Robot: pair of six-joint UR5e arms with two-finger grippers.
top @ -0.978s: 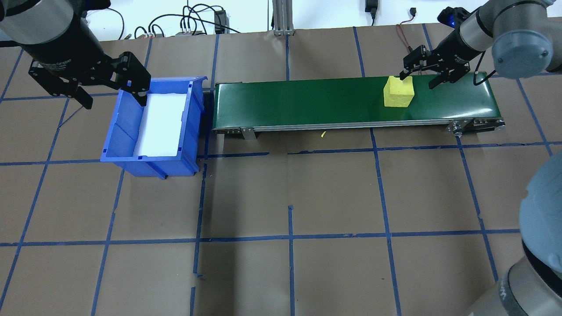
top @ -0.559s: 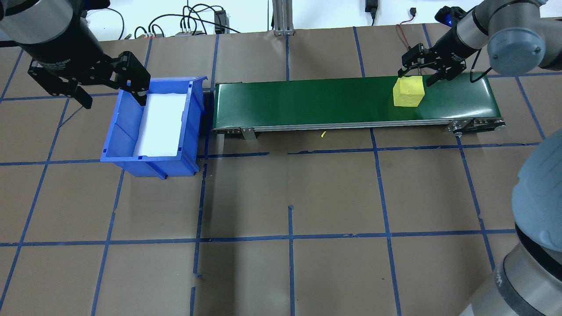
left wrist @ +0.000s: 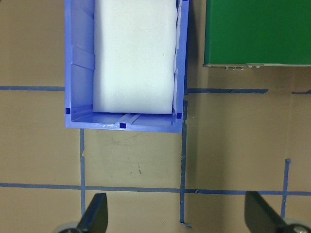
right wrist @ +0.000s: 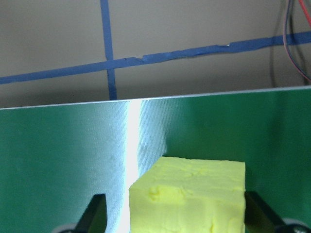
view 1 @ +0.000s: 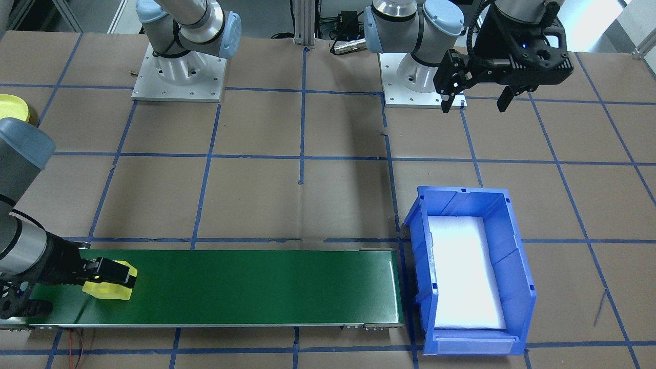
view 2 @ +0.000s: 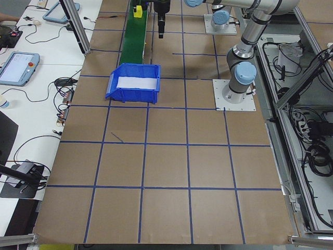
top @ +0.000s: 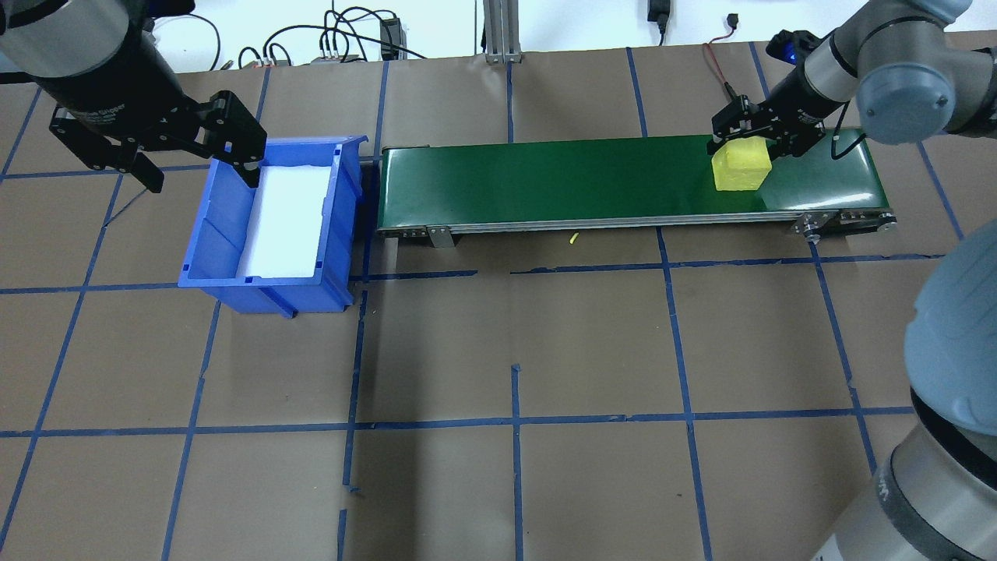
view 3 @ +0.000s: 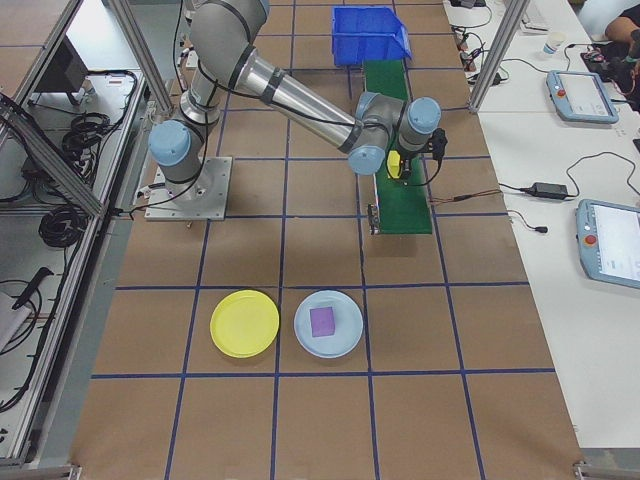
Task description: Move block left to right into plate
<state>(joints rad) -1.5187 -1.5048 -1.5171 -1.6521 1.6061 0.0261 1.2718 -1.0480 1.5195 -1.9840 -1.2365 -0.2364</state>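
Right gripper straddling yellow block on green belt, fingers not quite clamped; left gripper spread wide.

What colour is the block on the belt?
Pale yellow; the block shows best in the overhead exterior view, on the dark green belt.

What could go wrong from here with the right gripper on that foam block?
The right gripper straddles the yellow foam block, jaws not visibly closed; one finger stands clear, so it could clamp off-centre and tilt it. The block sits near the green conveyor belt end and might slide off. The yellow plate is far, beside a pale blue plate.
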